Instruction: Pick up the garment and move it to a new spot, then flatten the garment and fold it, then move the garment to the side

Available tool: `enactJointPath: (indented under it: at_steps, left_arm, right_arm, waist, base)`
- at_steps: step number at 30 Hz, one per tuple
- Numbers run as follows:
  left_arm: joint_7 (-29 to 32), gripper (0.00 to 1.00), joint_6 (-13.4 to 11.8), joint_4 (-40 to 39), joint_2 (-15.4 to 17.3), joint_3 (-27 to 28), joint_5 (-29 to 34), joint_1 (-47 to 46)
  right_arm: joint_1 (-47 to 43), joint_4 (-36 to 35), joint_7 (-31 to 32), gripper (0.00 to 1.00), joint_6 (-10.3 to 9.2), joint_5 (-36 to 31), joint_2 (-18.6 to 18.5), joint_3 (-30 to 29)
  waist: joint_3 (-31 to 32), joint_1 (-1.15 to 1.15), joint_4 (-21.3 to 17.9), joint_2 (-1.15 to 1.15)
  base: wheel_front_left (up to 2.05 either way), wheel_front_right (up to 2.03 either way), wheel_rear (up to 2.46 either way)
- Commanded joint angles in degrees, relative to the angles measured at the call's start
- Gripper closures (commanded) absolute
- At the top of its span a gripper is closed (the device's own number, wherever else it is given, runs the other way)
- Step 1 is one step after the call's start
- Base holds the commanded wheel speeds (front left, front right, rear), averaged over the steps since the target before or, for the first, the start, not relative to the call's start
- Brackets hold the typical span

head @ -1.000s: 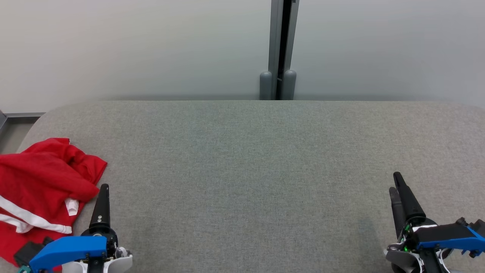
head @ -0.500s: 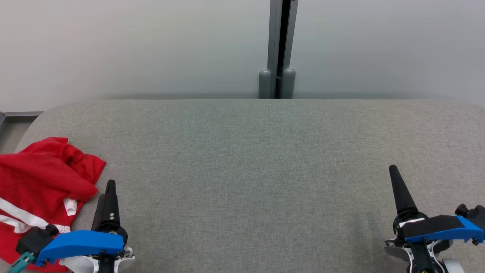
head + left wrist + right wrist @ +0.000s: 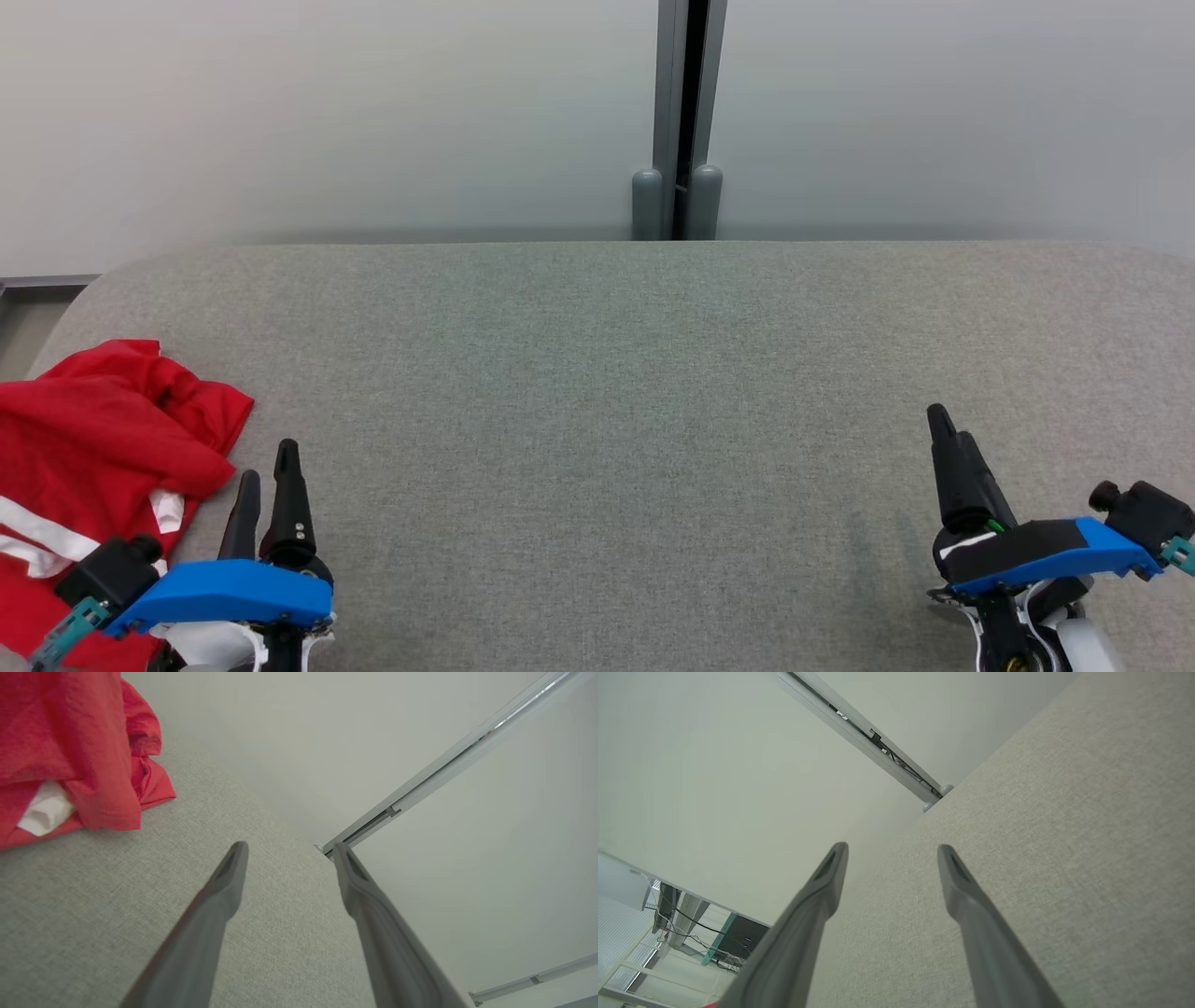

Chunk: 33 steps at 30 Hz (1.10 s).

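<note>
The worktop [image 3: 597,420] is covered in a grey woven cloth with a fine, even grain, and its far corners are rounded. Behind it stand smooth pale wall panels, parted by a slim grey metal post [image 3: 679,112] with two rounded caps at its foot. The garment [image 3: 103,429] is a soft red knit, crumpled into loose folds and ridges, with a white stripe [image 3: 37,523] running across its near part. It lies at the worktop's left edge, toward the near left corner. A small white tag [image 3: 168,509] pokes out from under a red fold; whatever is on it is too small to read. The left gripper [image 3: 268,461] has two long, dark, tapering fingers of matte plastic rising from a glossy blue wrist shell. They stand spread with bare grey cloth between them, just beside the garment's right border and apart from it. In the left wrist view the red folds and the tag sit off to the outside of the left finger, not between the two. The right gripper [image 3: 948,425], built the same, is near the worktop's right edge, well apart from the garment, its fingers likewise spread over bare cloth and holding nothing.
</note>
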<state>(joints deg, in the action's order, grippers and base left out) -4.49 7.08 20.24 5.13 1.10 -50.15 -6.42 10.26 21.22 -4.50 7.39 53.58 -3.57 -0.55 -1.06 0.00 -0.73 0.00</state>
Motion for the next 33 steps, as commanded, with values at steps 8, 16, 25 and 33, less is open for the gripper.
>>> enactJointPath:
  at_steps: [8,16,25,33]
  left_arm:
    - [-1.7,0.0,0.3,1.4,0.4,0.1,7.9,-2.1]
    - [-3.0,0.0,0.3,2.4,-0.1,1.0,13.9,-2.1]
    - [-4.5,0.0,0.0,2.8,-0.7,1.6,20.3,-1.4]
    - [-5.6,0.0,0.1,3.7,-1.0,1.1,25.8,-0.7]
  right_arm:
    - [2.0,0.8,-1.7,0.0,0.09,-8.7,0.1,0.0]
    - [2.7,2.0,-3.1,0.0,0.1,-16.4,0.4,0.1]
    - [2.9,4.0,-4.4,0.0,0.1,-23.7,0.7,0.0]
    - [2.3,4.9,-5.5,0.0,0.11,-30.3,0.7,-1.4]
  waist:
    - [0.0,0.0,0.0,0.0]
    - [-0.2,0.0,-0.2,0.0]
    - [-0.3,0.0,-0.3,0.0]
    - [-0.1,0.0,-0.5,0.0]
  base:
    - [0.0,0.0,0.0]
    - [0.0,0.0,0.0]
    - [0.0,0.0,0.0]
    - [0.0,0.0,0.0]
